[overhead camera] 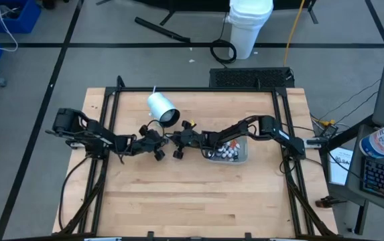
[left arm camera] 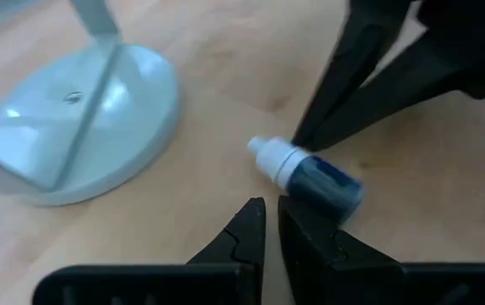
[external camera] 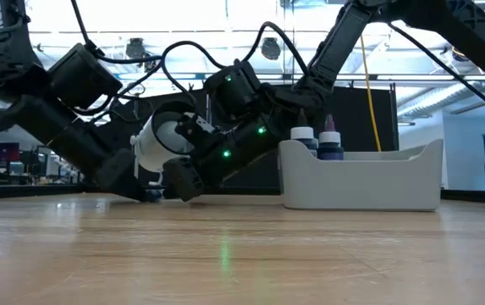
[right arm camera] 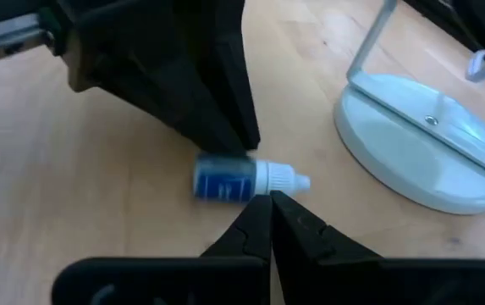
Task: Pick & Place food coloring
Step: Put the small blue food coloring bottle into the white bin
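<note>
One small blue bottle (left arm camera: 314, 175) with white cap lies flat on our wooden table (overhead camera: 192, 194), beside the white cylinder (overhead camera: 162, 109) | our left gripper (left arm camera: 269, 216) nearly closed, holding nothing, tips at bottle | right gripper (right arm camera: 269, 206) closed, empty, opposite side

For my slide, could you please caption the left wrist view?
Both arms' fingers flank a blue food coloring bottle lying on the table.
</note>
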{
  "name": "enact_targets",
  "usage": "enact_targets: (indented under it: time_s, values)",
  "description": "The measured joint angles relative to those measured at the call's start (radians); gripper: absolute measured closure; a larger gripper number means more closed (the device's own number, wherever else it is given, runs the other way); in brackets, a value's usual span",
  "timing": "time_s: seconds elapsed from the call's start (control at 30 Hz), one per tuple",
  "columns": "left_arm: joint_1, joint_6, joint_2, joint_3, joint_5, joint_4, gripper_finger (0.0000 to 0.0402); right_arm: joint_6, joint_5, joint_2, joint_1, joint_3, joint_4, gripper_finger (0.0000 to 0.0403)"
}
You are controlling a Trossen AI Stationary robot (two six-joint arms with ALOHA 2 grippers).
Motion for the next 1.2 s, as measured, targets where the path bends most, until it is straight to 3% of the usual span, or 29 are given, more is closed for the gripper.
enact_targets:
  time_s: [0.4, 0.77, 0.97, 1.2]
  values:
    - [-0.073, -0.031, -0.002, 0.001, 0.041, 0.002, 0.0360, 0.040, -0.118, 0.000, 0.033, -0.001, -0.006, 0.0403]
    - [-0.273, -0.164, -0.002, 0.002, 0.039, 0.007, 0.0360, 0.085, -0.119, -0.001, 0.137, -0.001, -0.025, 0.0403]
    - [-0.417, -0.217, 0.001, 0.048, 0.117, 0.027, 0.0360, 0.116, -0.173, -0.001, 0.202, 0.002, -0.019, 0.0403]
    - [-0.540, -0.207, 0.000, 0.145, -0.002, -0.090, 0.0360, 0.113, -0.167, -0.006, 0.251, 0.003, -0.041, 0.0403]
